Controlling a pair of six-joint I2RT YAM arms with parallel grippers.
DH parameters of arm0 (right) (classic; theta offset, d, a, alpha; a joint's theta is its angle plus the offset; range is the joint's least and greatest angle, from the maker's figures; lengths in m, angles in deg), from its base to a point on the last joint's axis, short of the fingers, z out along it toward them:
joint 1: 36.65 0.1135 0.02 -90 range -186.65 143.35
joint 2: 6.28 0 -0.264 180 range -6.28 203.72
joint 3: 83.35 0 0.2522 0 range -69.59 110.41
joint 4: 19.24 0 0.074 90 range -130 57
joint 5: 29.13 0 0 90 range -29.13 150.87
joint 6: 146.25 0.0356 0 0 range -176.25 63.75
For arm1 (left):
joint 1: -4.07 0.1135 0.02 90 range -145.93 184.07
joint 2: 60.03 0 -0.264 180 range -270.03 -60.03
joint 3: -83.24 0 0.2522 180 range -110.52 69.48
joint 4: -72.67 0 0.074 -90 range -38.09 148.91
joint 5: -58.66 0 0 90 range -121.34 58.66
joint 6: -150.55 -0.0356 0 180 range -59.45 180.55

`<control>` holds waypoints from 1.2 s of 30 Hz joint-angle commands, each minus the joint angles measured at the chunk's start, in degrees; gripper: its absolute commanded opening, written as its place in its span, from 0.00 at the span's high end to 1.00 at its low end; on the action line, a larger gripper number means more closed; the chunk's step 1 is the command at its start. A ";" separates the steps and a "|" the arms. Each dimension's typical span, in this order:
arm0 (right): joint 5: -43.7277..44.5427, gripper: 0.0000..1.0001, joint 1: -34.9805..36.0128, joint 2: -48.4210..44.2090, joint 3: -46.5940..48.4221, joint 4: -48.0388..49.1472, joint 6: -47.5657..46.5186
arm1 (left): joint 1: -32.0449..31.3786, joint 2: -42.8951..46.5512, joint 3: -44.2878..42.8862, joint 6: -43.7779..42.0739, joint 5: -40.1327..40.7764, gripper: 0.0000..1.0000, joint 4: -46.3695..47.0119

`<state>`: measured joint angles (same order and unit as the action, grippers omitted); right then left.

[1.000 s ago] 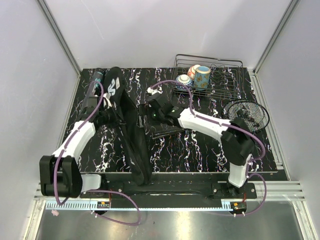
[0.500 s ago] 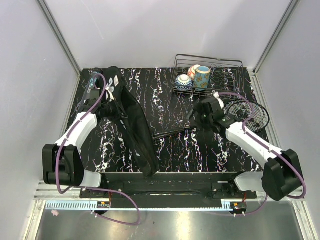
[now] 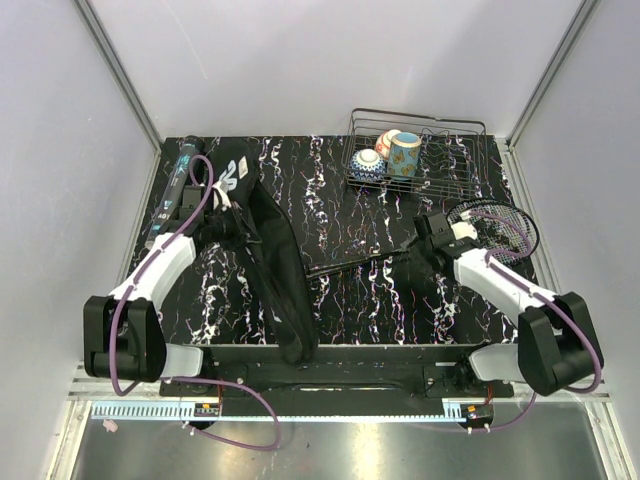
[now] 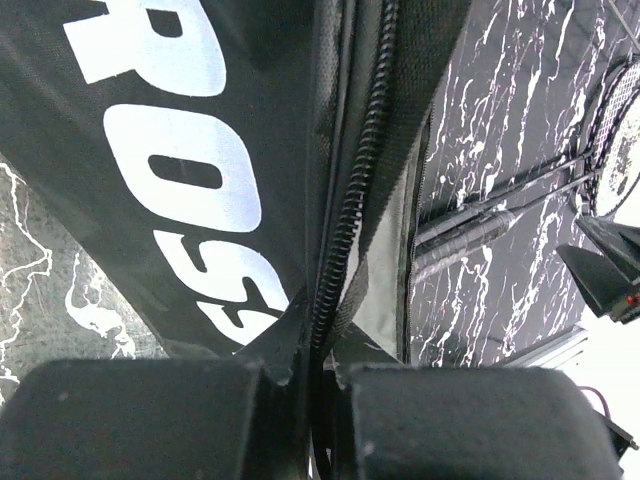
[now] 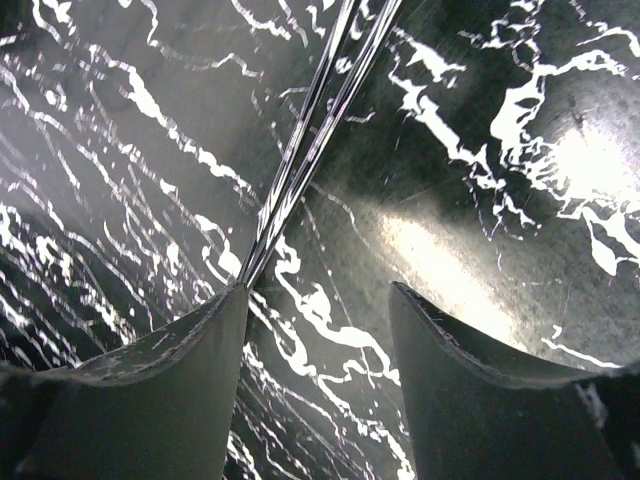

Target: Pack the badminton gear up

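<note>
Pinching the zipper edge of the bag [image 3: 272,262] with the left gripper [image 4: 310,372], clamped tight, mouth slightly parted on the side toward the racket [image 3: 495,230]. Racket flat on the table [image 3: 340,200], right of the bag, handle end nearest it, apart from it. Right gripper [image 5: 318,300] low over the shaft [image 5: 300,160], right of the bag, jaws apart, nothing clamped; shaft at one fingertip's inner edge, off centre. Judged: centre shaft between pads before closing, then feed handle-first into the bag mouth.
</note>
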<state>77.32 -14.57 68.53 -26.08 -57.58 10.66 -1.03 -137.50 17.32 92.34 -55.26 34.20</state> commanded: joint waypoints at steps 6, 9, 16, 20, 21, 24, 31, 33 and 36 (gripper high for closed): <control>6.67 0.39 -0.99 7.98 2.99 6.11 9.37 | -0.35 4.17 -0.48 -0.41 -3.06 1.00 2.65; 7.54 0.45 -0.99 9.65 3.60 7.17 9.82 | -0.35 4.79 -0.22 0.03 -3.41 1.00 3.00; 10.10 0.52 -1.34 11.24 5.53 6.91 9.19 | -0.61 5.84 -0.22 0.03 -3.94 1.00 3.00; 8.43 0.53 -1.61 13.26 6.50 6.91 10.69 | -0.79 6.72 -0.31 -0.94 -2.01 1.00 2.91; 8.16 0.53 -1.61 13.61 6.68 6.91 11.13 | -0.70 6.81 -0.31 -0.94 -1.57 1.00 2.83; 7.99 0.53 -1.61 14.66 6.85 7.26 12.54 | -0.70 6.72 -0.57 -0.68 -2.35 1.00 2.74; 7.20 0.61 -1.78 16.95 7.21 7.53 15.08 | -0.79 6.28 -0.57 -0.50 -3.32 1.00 2.91; 6.67 0.63 -1.87 17.83 6.86 8.23 15.96 | -0.70 6.28 -0.40 -0.33 -3.85 1.00 3.09; 6.14 0.75 -1.87 18.27 6.59 8.49 16.67 | -0.70 6.37 -0.48 -0.50 -3.94 1.00 3.18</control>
<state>83.33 -15.99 86.04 -20.84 -50.60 24.45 -1.56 -132.50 17.89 92.08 -57.12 34.55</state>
